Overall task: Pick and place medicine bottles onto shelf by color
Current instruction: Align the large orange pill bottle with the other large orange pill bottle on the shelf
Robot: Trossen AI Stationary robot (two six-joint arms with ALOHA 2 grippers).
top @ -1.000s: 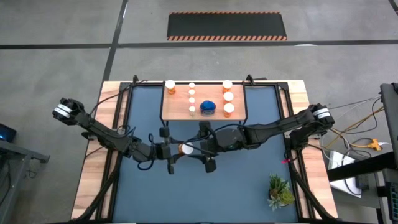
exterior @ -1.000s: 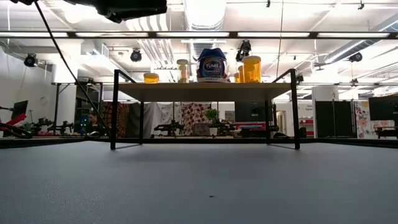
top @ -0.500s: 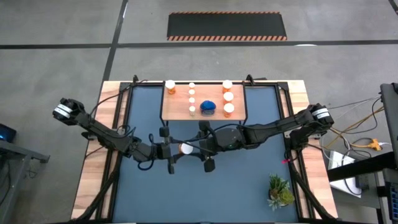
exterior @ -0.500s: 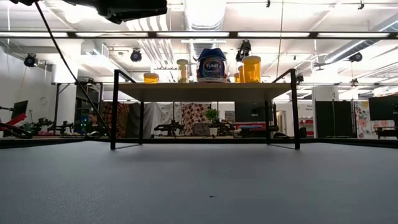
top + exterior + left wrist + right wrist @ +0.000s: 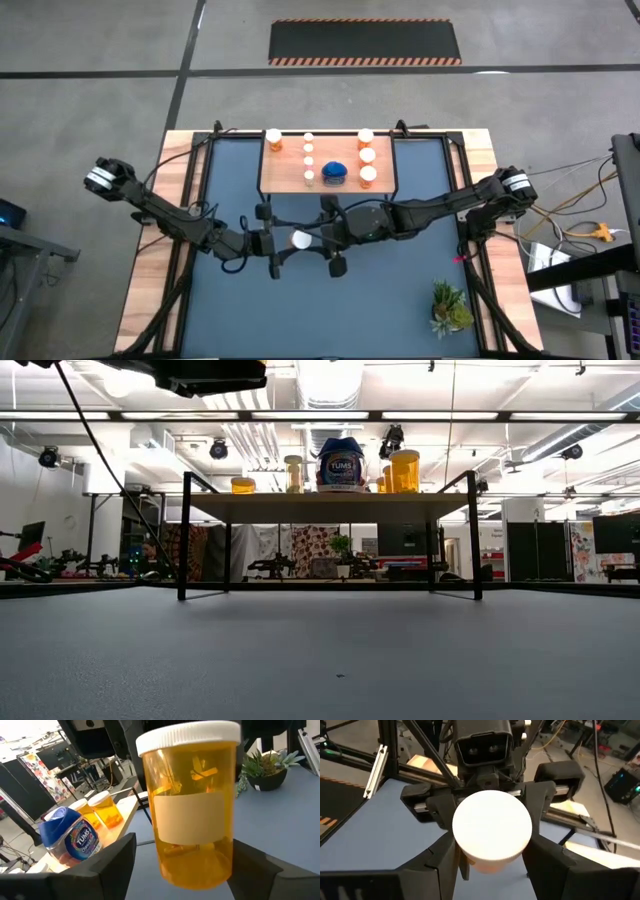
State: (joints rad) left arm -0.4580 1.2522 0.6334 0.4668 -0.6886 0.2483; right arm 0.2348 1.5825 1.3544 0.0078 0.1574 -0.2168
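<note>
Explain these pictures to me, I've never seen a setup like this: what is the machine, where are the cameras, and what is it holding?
This is a robot with two dark arms at a table, each ending in a two-finger pincer. One picture looks straight down from above, one looks level across the table top, and two come from cameras on the arms' wrists. On the blue mat stands a wooden shelf carrying a blue bottle and several white-capped bottles. A small plant sits near one corner. Above the middle of the mat the arms meet at one orange bottle, held up in the air. The right pincer grips it, while the left pincer stands open around it.
</note>
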